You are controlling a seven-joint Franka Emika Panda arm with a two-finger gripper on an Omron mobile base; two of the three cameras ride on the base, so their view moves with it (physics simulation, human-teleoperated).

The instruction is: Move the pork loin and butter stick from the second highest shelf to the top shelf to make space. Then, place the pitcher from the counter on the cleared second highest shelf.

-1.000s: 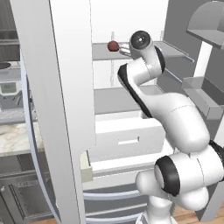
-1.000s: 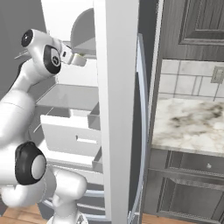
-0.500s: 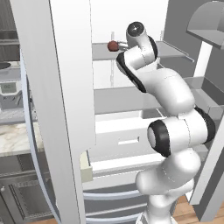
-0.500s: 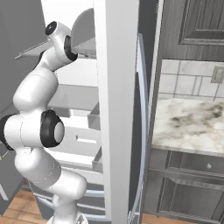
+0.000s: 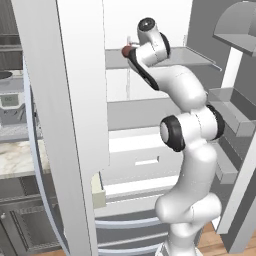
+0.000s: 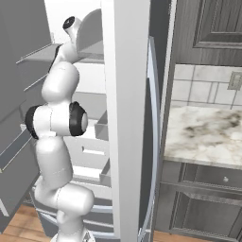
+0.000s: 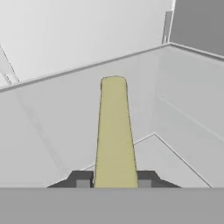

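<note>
- In the left base view, the counter [image 5: 20, 157] is showing at the far left, behind the open fridge door [image 5: 75, 100].
- Just right of the door edge, the pork loin [image 5: 126, 51] is sitting as a small reddish lump on the top shelf [image 5: 190, 57], close beside the arm's wrist.
- The white arm [image 5: 187, 130] is rising from the lower right and is bending up and left, so its hand is reaching over that upper shelf.
- In the right base view, the arm [image 6: 56, 118] is standing at the left, and the marble counter [image 6: 203, 134] is lying at the right over dark cabinets.
- In the hand view, the gripper [image 7: 114, 179] is pinching the butter stick [image 7: 114, 131] between its two dark fingertips [image 7: 82, 179].
- The butter stick is pointing away from the camera, a long pale yellow block, and it is hanging above a pale grey shelf floor near the fridge's inner corner.
- I cannot tell whether the stick is touching that floor.
</note>
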